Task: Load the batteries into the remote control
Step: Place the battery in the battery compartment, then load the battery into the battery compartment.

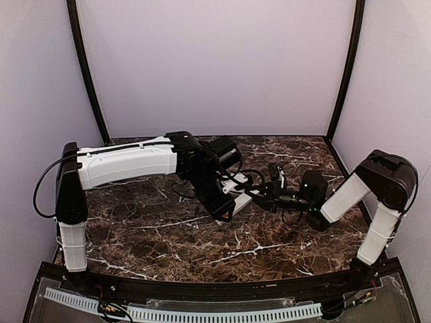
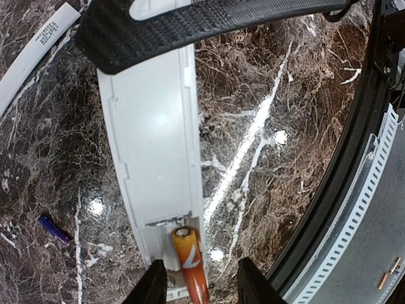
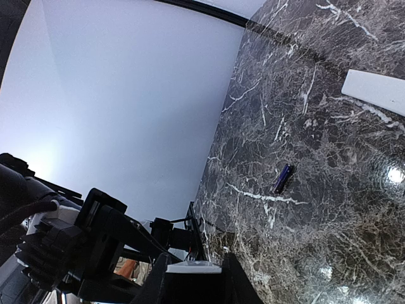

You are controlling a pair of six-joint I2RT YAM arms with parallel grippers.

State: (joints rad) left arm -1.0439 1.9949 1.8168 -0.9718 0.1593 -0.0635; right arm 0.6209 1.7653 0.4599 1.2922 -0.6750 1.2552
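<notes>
Remote control point(image 2: 155, 139) sits mid-table between the 2 arms, recess up, with its far end clamped in the right gripper point(image 3: 196, 273), jaws closed on its edges. Left gripper point(image 2: 204, 273) is at the recess end, jaws parted wider than the red-orange battery point(image 2: 190, 263) between them. A gap shows on each side, so I judge it unpinched. The battery's cap is inside the recess, but its other end runs out of the wrist view, so seating is unconfirmed. Risk 1: if it sits tilted, a downward press could flip it out or skid it along the remote. Risk 2: a finger catching the recess wall would twist the remote in the right grip. Blue-purple battery point(image 2: 54, 228) lies loose on the marble table point(image 2: 266, 95), well apart, and may roll when approached.
</notes>
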